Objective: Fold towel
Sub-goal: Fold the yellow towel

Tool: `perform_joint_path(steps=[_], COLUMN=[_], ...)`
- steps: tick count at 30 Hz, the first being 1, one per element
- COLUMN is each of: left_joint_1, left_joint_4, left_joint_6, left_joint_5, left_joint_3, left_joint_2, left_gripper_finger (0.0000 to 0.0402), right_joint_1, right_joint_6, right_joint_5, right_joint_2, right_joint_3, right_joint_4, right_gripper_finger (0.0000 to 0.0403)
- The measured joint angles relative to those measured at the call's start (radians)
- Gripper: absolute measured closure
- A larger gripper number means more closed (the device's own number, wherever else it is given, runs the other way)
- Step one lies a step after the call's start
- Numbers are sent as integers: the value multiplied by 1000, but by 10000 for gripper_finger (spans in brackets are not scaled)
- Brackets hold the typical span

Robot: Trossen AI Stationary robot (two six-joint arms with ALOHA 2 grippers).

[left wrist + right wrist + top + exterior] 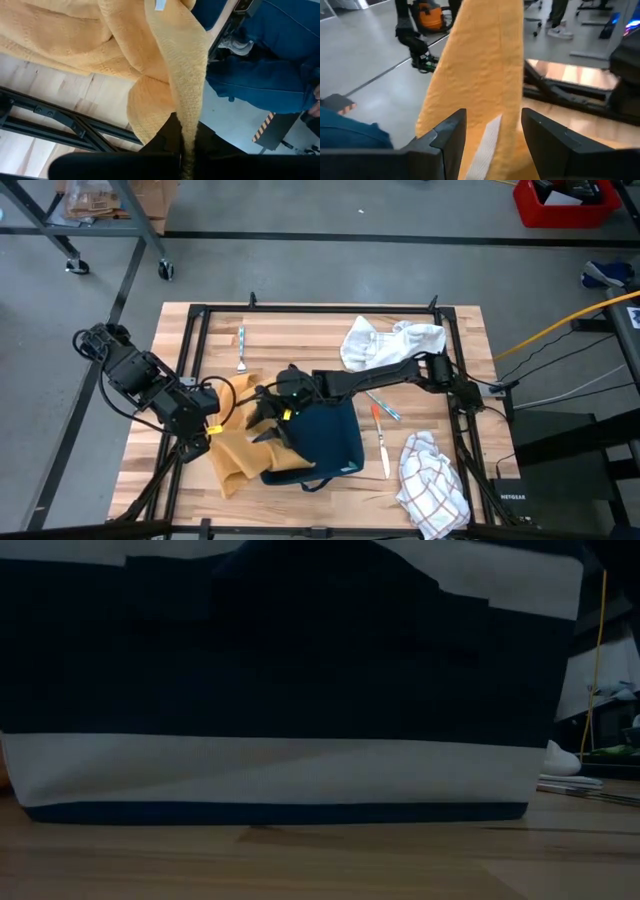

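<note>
A yellow towel [236,456] lies crumpled on the wooden table's near left part, partly raised between both grippers. My left gripper [208,427] is at its left end, shut on it. My right gripper [268,420] reaches in from the right, above the towel's right part, beside a navy bag [325,438], and is part open around the towel. In the left wrist view the towel [100,40] hangs in thick folds. In the right wrist view a strip of towel [480,60] rises between the fingers. My left gripper pinches a narrow bunched ridge of the towel [189,135] between its two fingers; the ridge stretches away from them fairly taut, and the rest sags in folds toward the table. My right gripper has a folded strip of towel [495,125] between its two fingers [451,135]; several layers show, with a white label at the fold. The strip runs on past the fingertips, lifted off the table.
The navy and white bag [300,680] fills the low view. A white cloth [390,340] lies far right, a checked cloth [432,480] near right, a fork [241,348] far left, and cutlery [381,425] right of the bag. A person's blue-clad legs [260,75] stand beyond the table edge.
</note>
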Motion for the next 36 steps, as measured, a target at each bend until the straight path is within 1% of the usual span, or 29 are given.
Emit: perform_joint_path(steps=[7,10,15,17,19,25,30,36], left_joint_1=[0,0,0,0,0,0,0,0], left_joint_4=[0,1,1,1,0,0,1,1], left_joint_6=[1,3,5,13,22,24,22,21], left_joint_5=[0,-8,-11,-11,-11,-12,-12,-12], left_joint_3=[0,0,0,0,0,0,0,0], left_joint_2=[0,0,0,0,0,0,0,0], left_gripper_finger=[402,402,402,402,402,402,402,402], right_joint_1=[2,-2,-20,-27,-27,-16,-3,-3], right_joint_6=[0,0,15,45,72,92,90,90], right_joint_5=[-11,15,24,23,-1,-160,-209,-283], right_joint_2=[21,33,34,34,44,60,62,62], right_joint_3=[0,0,-1,0,0,-1,-1,-1], right_joint_4=[2,7,27,20,22,5,-78,-219], right_gripper_finger=[210,210,210,210,210,210,210,210])
